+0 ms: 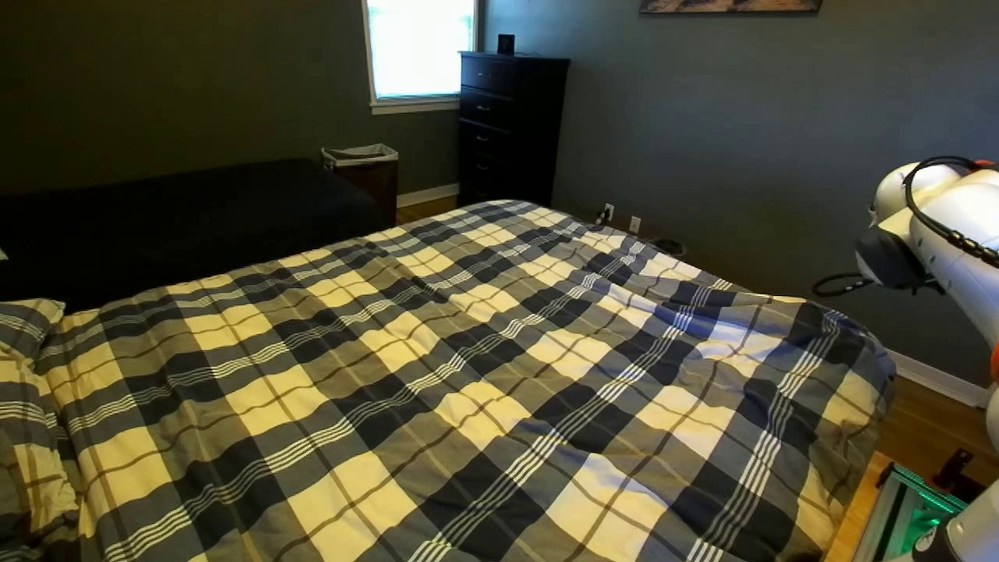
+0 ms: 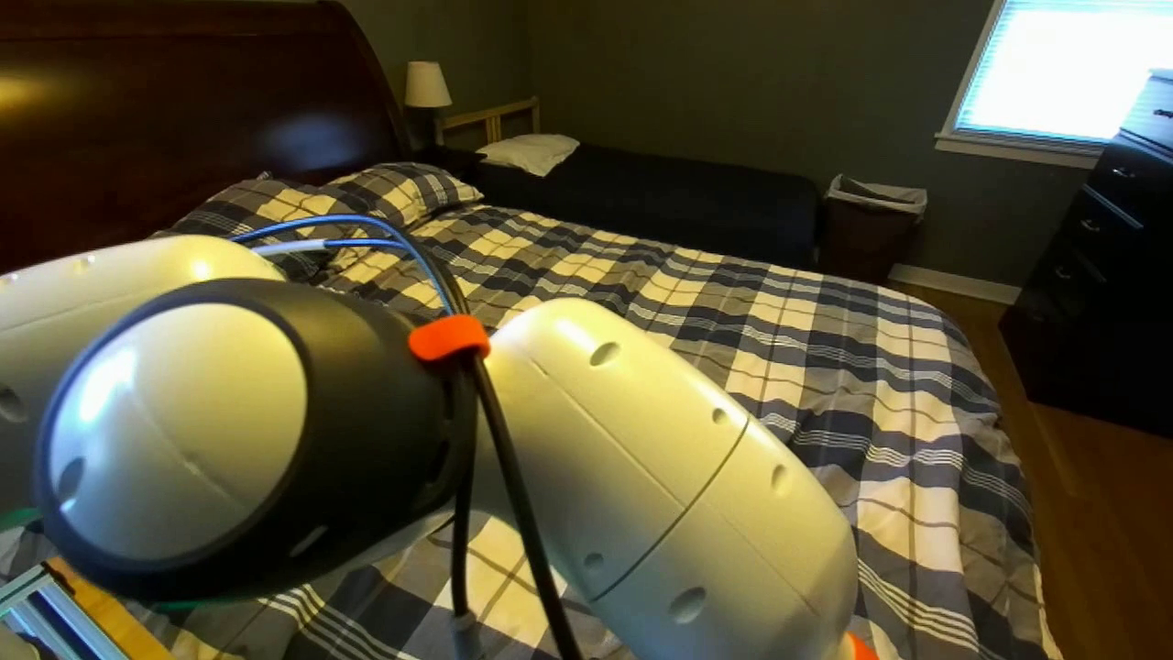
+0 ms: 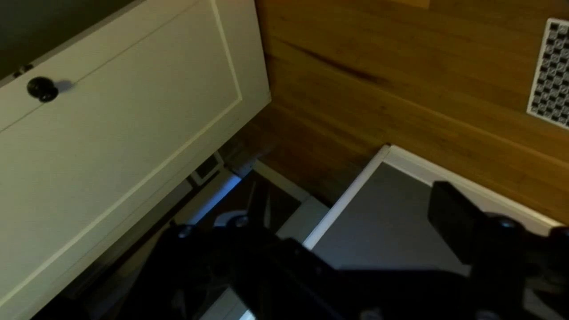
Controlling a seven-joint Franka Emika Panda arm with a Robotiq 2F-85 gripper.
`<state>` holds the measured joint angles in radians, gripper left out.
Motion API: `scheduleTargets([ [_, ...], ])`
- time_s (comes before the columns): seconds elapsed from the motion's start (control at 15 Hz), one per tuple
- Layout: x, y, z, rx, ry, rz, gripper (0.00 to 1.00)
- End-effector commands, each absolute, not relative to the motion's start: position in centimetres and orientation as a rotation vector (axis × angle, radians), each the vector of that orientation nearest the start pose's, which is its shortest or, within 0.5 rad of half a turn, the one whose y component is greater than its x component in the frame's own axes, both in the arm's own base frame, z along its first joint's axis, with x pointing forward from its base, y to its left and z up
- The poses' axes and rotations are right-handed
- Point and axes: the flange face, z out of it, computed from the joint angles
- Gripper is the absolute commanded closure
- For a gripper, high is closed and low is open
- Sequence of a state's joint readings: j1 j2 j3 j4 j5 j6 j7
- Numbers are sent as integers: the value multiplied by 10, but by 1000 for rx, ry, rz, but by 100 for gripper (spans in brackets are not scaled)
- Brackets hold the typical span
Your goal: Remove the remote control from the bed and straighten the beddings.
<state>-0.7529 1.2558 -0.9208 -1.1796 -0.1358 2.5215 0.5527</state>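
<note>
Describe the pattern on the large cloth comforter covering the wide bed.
The comforter is black, grey and cream plaid; clearest in an exterior view.

Can see a tall black dresser point(image 1: 511, 129), with a small dark object point(image 1: 506, 44) on top, right beside the bright window point(image 1: 421, 51)! Can spot a white-lined hamper point(image 2: 871, 234), a white-shaded lamp point(image 2: 427, 84) and, in the wrist view, a white door point(image 3: 133, 129) and a checkered board point(image 3: 552, 73).
</note>
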Motion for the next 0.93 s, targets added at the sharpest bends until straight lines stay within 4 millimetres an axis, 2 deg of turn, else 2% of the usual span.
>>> scheduleTargets([
  [0.0,197,-763,212,1766,-1570,-112,0],
  [0.47,192,-755,223,2055,-1645,-108,0],
  [0.87,221,-739,248,2270,-1481,4,0],
])
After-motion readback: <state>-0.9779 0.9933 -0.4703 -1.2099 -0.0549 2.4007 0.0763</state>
